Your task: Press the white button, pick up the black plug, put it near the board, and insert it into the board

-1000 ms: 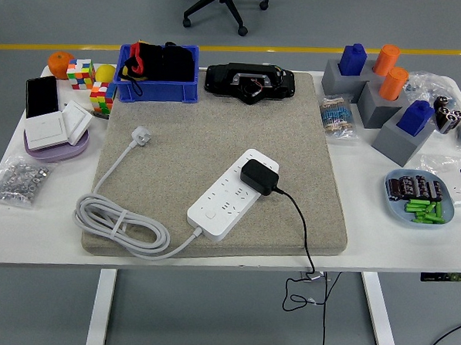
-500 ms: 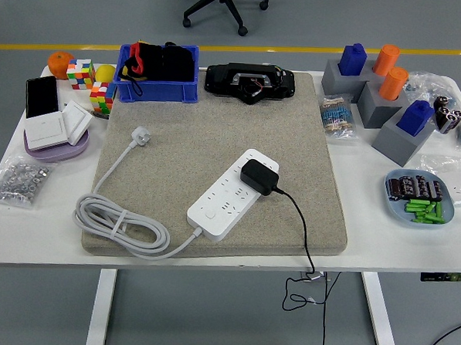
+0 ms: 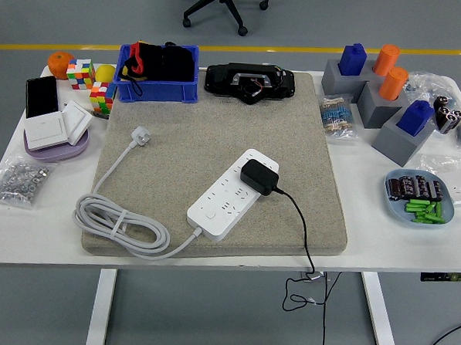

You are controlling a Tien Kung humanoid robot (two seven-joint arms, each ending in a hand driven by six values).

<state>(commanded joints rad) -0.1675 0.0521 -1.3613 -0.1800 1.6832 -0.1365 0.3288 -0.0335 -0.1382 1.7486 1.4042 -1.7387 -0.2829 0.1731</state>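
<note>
Head view shows the white table [image 3: 211, 253] with a big beige mat [image 3: 217, 141] across its middle, and of my hands only the dark tip of the right one shows, at the right edge, so I cannot tell how open they are or whether they hold anything. On the mat lies the white board [image 3: 232, 193], set on a slant, with its white button [image 3: 210, 214] at the near left end. The black plug [image 3: 259, 176] sits in the board near its far right end, and its black cord [image 3: 299, 222] runs down over the mat's near edge and off the table. The board's own white cable [image 3: 119, 225] lies coiled at the mat's near left corner, its white plug [image 3: 142, 137] lying loose further up the mat. At the far edge a blue bin [image 3: 157, 87] holds black and red things, and a black device [image 3: 249, 81] lies just beside it. To the right stand grey blocks [image 3: 395, 135] carrying blue and orange pieces, with a pale blue plate [image 3: 418, 199] nearer me. On the left are a purple tray [image 3: 54, 144] holding white switches, colourful cubes [image 3: 81, 73], and a bag of small metal parts [image 3: 17, 181].
</note>
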